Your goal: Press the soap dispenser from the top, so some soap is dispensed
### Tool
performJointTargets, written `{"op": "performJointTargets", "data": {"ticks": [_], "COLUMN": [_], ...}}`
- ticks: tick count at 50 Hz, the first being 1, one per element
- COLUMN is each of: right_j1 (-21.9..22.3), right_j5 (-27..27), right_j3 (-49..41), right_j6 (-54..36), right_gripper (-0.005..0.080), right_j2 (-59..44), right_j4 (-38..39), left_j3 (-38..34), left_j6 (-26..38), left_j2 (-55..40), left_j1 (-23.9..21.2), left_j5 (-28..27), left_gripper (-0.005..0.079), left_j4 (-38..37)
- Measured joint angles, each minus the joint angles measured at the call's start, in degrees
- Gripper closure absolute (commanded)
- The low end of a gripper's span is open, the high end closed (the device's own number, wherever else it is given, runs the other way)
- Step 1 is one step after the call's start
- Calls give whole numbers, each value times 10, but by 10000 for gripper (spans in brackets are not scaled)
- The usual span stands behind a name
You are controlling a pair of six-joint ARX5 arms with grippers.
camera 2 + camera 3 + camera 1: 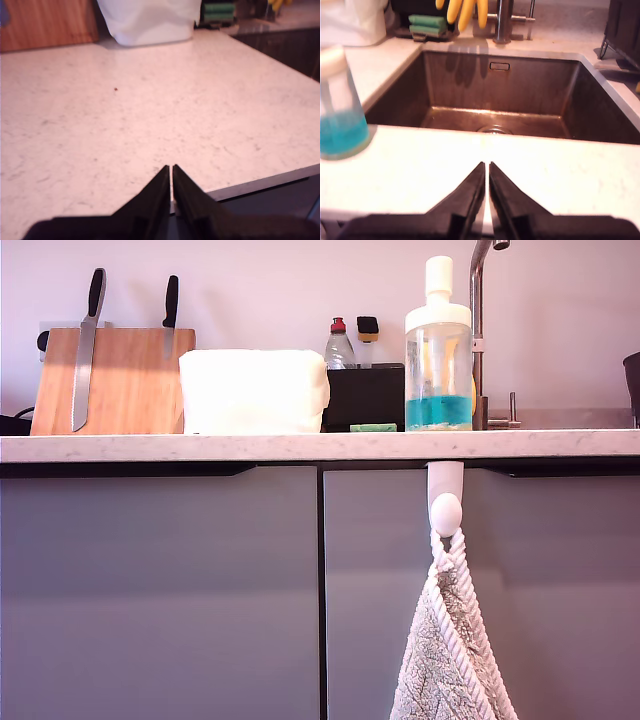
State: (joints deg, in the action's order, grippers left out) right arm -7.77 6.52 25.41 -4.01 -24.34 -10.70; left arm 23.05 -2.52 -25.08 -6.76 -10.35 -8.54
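In the exterior view a pale bench (200, 446) runs across the middle of the frame, above grey cabinet doors (160, 590). At upper left a wooden block (130, 380) holds two black-handled knives (85, 350). Beside it, left of centre, sits a white box (253, 390), then a black holder (365, 395) with a red-capped bottle (339, 345) behind it and a green sponge (373, 427) before it. A tap (480, 300) rises at upper right. At lower right a towel (450, 650) hangs from a white hook (445, 505). The second wrist view shows a steel sink (500, 95) and yellow gloves (465, 12).
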Motion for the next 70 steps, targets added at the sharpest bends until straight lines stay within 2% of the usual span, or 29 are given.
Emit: {"op": "performJointTargets", "data": {"ticks": [8, 16, 26, 37, 52, 70], "right_j1": [2, 2, 2, 2, 2, 2], "right_j5": [0, 0, 0, 0, 0, 0], "right_j3": [-41, -64, -132, -162, -174, -174], "right_j6": [9, 7, -4, -4, 3, 8], "right_gripper": [765, 765, 765, 765, 765, 765], "right_j2": [72, 130, 185, 238, 239, 239], "right_j4": [43, 71, 69, 41, 9, -128], "left_j3": [-22, -44, -93, -140, -143, -143], "left_j6": [-20, -20, -19, -21, -21, -23], "left_j2": [77, 116, 180, 251, 253, 253], "left_j1": [2, 2, 2, 2, 2, 2], "left_j5": [19, 30, 50, 55, 59, 59], "left_gripper": [766, 766, 766, 766, 766, 766], "left_j4": [6, 11, 11, -31, -77, -183]}}
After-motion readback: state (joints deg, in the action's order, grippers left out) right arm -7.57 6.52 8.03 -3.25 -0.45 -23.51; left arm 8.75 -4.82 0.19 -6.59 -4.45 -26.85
